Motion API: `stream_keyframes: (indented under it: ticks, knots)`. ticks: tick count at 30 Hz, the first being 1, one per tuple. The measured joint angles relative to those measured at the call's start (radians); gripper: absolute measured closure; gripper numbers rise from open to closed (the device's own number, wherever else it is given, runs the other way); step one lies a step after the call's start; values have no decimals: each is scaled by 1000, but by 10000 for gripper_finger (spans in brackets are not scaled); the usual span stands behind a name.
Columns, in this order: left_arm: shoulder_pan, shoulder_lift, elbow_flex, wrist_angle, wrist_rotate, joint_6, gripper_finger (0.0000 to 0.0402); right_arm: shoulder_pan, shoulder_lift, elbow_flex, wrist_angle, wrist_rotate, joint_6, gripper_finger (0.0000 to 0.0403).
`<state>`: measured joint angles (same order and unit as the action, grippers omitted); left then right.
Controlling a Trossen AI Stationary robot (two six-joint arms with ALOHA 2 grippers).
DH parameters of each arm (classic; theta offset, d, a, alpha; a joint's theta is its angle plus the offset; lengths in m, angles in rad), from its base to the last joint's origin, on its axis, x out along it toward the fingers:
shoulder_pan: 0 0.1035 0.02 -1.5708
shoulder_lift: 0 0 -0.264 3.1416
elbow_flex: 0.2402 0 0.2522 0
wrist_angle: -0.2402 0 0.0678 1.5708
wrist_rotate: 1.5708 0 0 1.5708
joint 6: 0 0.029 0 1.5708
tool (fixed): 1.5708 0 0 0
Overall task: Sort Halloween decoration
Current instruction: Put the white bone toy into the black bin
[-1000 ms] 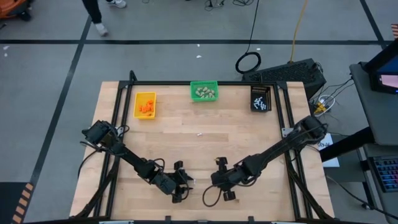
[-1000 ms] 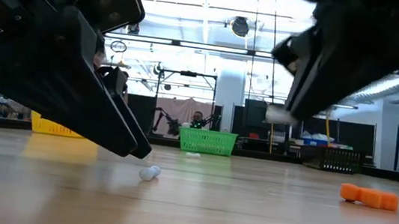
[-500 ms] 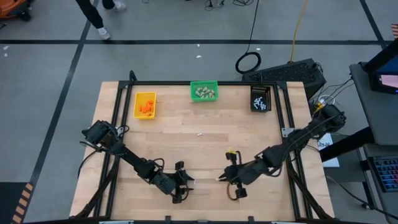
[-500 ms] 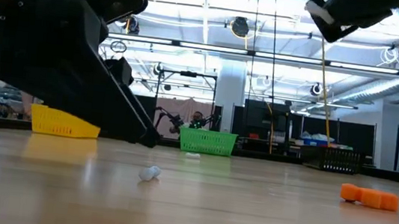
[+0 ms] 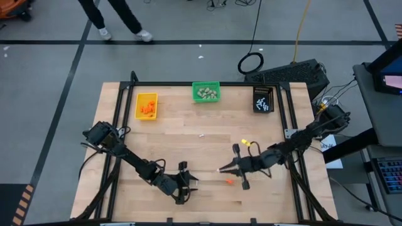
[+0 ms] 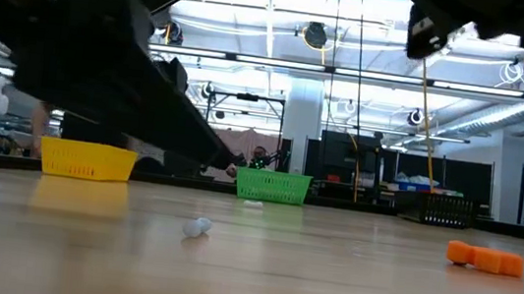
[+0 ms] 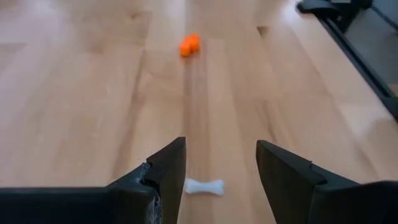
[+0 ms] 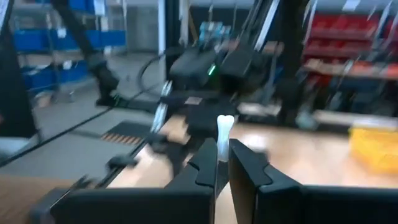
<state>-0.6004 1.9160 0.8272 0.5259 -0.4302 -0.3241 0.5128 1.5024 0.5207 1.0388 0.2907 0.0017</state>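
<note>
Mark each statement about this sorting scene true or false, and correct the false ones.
1. The right gripper is shut on a white bone. True.
2. The left gripper is shut on a second white bone. False: its fingers are open, with that bone lying on the table between them.
3. The orange piece lies in the yellow bin. False: this piece lies loose on the table.
4. The green bin stands between the yellow bin and the black bin. True.
</note>
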Motion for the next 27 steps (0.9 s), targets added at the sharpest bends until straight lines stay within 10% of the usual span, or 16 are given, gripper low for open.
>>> stream_keyframes:
  ticks: [27]
  knots:
    - [39, -2, 0, 223, -59, 209, 208, -106, -1, -34, 274, -86, -145, 395]
